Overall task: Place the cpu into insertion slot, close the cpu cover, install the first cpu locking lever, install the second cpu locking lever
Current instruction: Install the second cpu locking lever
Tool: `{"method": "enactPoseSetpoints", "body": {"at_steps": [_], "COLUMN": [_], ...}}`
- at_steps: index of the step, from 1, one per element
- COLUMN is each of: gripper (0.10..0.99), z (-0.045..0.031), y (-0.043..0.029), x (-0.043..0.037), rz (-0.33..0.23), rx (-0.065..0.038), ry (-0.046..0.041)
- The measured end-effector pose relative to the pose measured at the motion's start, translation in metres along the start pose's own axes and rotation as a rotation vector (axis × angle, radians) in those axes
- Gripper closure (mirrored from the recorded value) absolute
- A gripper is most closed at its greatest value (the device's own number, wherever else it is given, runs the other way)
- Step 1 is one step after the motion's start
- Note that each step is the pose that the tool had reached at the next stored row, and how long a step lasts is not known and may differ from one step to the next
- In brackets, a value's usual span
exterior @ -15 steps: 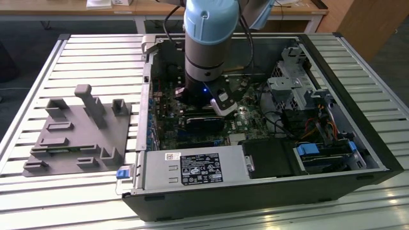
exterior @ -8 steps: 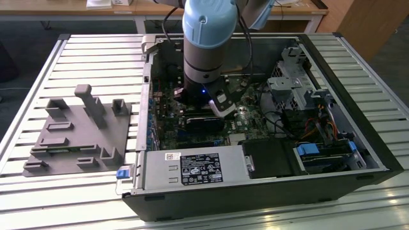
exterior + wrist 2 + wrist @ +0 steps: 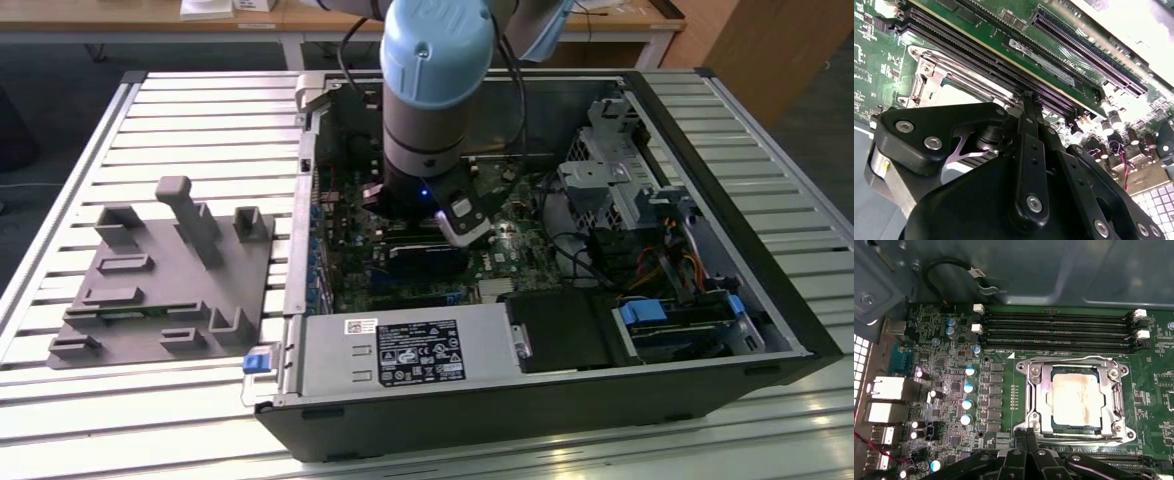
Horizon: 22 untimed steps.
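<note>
The cpu (image 3: 1076,400), a silvery square with pale smears on top, lies in the insertion slot on the green board, and the slot itself is hidden under it. The cpu cover (image 3: 1035,390), a silver frame, lies flat around the chip. A thin wire lever (image 3: 1069,359) runs along the cover's edge nearest the memory slots. My gripper (image 3: 1025,432) is shut, its tips together at the cover's corner on the opposite edge, with nothing visible between them. In the second wrist view the gripper (image 3: 1027,97) stands just beside the cover (image 3: 924,80) and chip (image 3: 961,95). In the exterior view the gripper (image 3: 467,235) reaches down into the open computer case.
Long black memory slots (image 3: 1054,332) lie next to the socket. Capacitors (image 3: 969,387) and rear ports (image 3: 889,390) stand on its other side. The case holds a power supply (image 3: 400,350) and a drive cage (image 3: 627,180). A grey fixture (image 3: 160,270) sits on the slatted table at the exterior view's left.
</note>
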State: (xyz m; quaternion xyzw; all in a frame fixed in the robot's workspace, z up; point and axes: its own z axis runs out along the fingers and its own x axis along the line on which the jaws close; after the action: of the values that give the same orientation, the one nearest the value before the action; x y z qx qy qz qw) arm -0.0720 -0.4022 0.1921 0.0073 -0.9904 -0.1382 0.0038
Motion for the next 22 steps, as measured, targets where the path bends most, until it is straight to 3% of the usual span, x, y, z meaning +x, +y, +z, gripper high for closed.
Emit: {"method": "enactPoseSetpoints", "body": {"at_steps": [16,22], "gripper": [0.980,0.980], "z": [0.0046,-0.0023], "y": [-0.0006,0.0015], "x": [0.0046,0.0054], "rz": [0.000,-0.001], "rx": [-0.016,-0.021], "ry": [-0.0004,-0.0018]}}
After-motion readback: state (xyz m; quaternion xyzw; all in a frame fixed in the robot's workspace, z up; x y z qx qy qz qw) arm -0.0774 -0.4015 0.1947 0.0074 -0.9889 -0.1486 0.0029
